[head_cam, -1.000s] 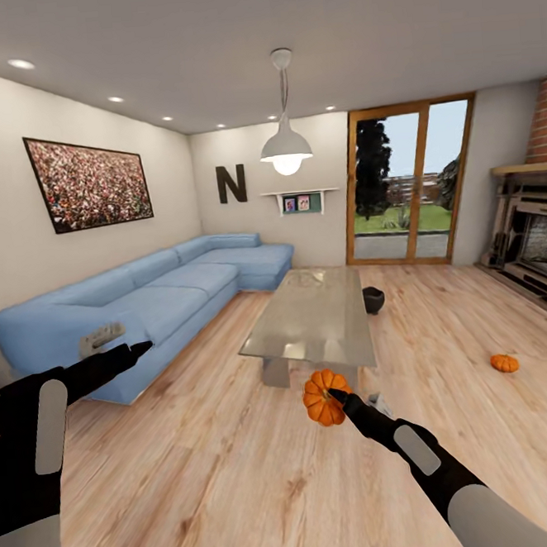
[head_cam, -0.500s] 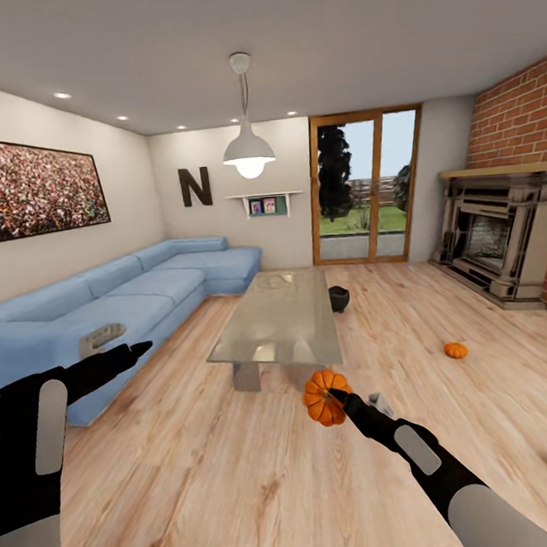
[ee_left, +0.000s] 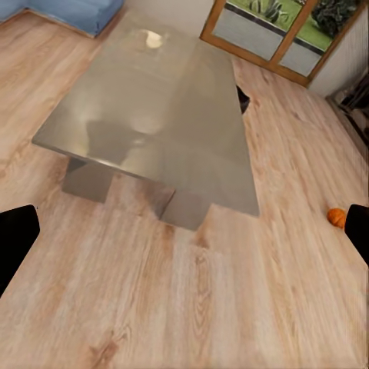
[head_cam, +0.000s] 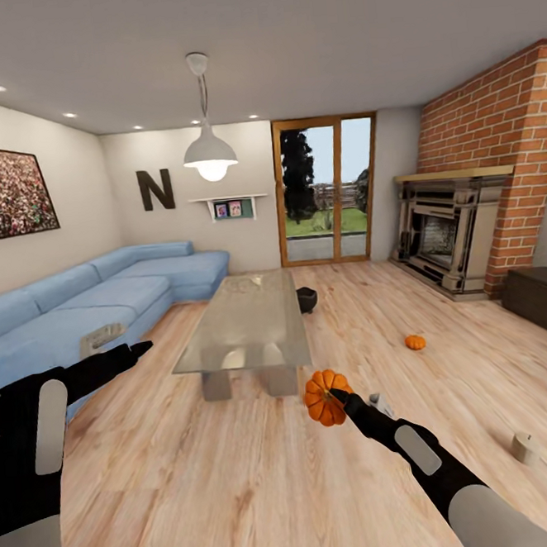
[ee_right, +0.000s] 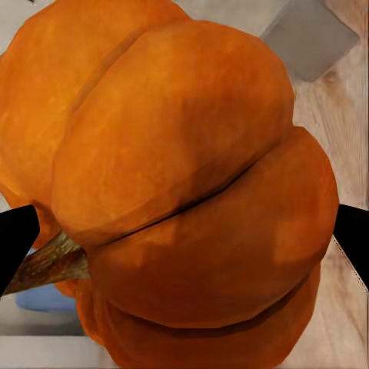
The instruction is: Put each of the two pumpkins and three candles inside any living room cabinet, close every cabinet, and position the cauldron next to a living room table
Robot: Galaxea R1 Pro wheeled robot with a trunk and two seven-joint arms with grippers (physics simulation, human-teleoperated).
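My right gripper is shut on a ribbed orange pumpkin, held above the wood floor in front of me. In the right wrist view that pumpkin sits between the two black fingertips, its brown stem to one side. A second pumpkin lies on the floor further right, also seen as the pumpkin in the left wrist view. One cream candle stands on the floor at the right. The black cauldron sits by the glass table's far corner. The dark-brown cabinet shows at the right edge. My left gripper is open and empty.
A glass coffee table stands ahead in the middle of the room, with a blue corner sofa to its left. A brick fireplace and glazed doors lie beyond. Bare floor stretches between me and the cabinet.
The head view has swung to the right, so the room has slid left; the candle and the cabinet's end have come into view. Both arms keep their pose and the pumpkin stays gripped.
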